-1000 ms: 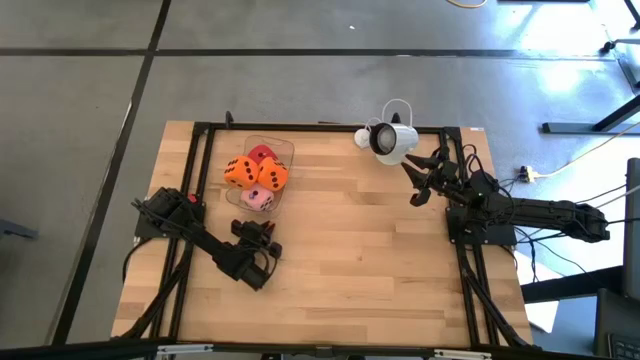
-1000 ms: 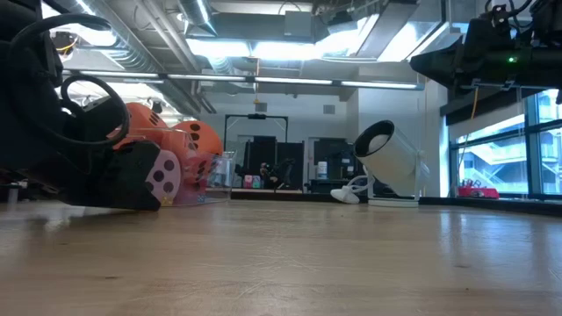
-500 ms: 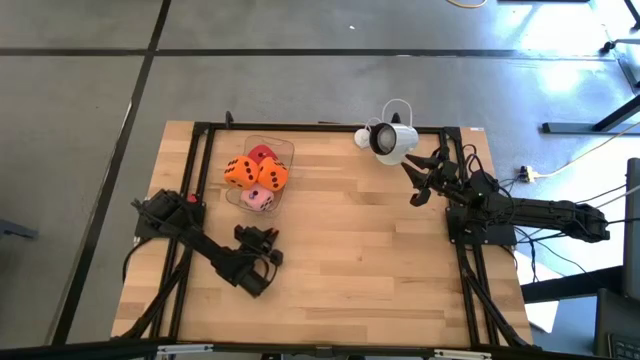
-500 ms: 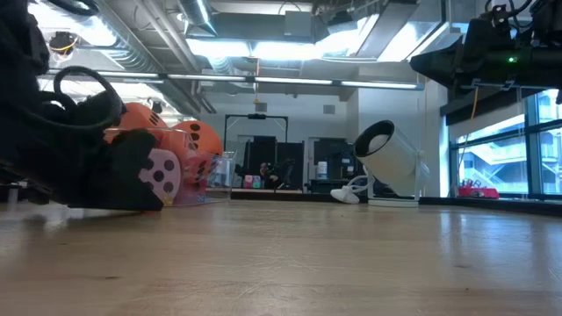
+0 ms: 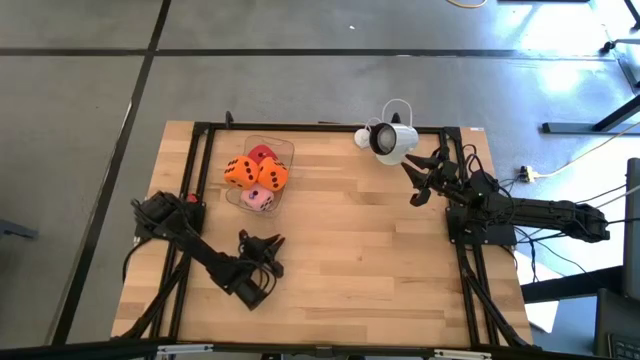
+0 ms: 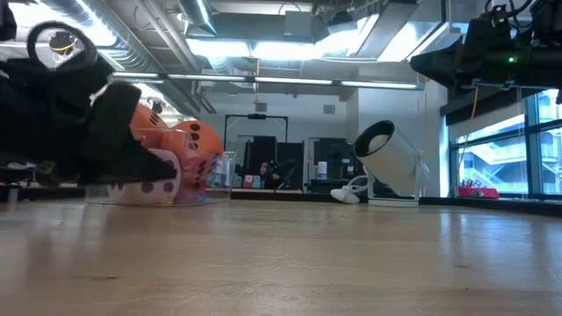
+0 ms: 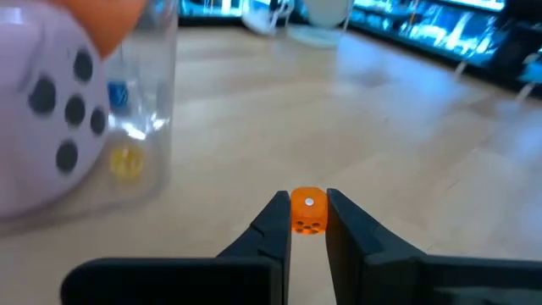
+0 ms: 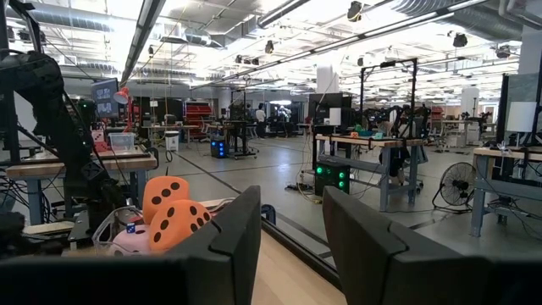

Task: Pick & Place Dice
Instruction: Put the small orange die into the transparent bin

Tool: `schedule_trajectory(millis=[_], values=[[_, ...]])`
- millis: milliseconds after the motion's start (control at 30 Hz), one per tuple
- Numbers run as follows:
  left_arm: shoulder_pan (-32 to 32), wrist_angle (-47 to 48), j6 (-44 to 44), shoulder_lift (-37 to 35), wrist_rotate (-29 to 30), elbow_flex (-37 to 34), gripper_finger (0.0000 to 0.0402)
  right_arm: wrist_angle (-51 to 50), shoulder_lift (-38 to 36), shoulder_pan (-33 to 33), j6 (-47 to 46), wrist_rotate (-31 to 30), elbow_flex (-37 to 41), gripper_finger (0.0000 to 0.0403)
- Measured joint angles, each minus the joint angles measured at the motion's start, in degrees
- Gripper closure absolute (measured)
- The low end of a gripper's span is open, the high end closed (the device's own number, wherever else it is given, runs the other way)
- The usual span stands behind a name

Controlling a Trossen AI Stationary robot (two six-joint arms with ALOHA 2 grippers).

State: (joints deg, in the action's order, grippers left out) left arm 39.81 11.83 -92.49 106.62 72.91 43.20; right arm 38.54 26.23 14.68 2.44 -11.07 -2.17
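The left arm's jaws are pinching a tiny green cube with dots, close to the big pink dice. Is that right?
Not quite. The tiny cube with dark dots between the left gripper's jaws is orange, not green, as the left wrist view shows. The big soft pink dice with dark pips is indeed close by. The right gripper waits open at the table's right edge.

Two orange dice [image 5: 256, 172] carry dark pips. The pink die [image 5: 258, 199] carries dark pips. The red die [image 5: 262, 154] lies behind them. The container [image 5: 284, 150] is clear. A small orange die [image 7: 308, 212] shows one white pip and dark pips. The table [image 5: 360, 260] is light wood grain. Both arms are black.
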Motion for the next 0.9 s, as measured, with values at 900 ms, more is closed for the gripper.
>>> schedule_trajectory(millis=[900], values=[[-8.8,25.2,7.2,-22.9,13.6,-0.1,0.0366,0.0,0.0,0.0,0.0,0.0,0.0,0.0273]])
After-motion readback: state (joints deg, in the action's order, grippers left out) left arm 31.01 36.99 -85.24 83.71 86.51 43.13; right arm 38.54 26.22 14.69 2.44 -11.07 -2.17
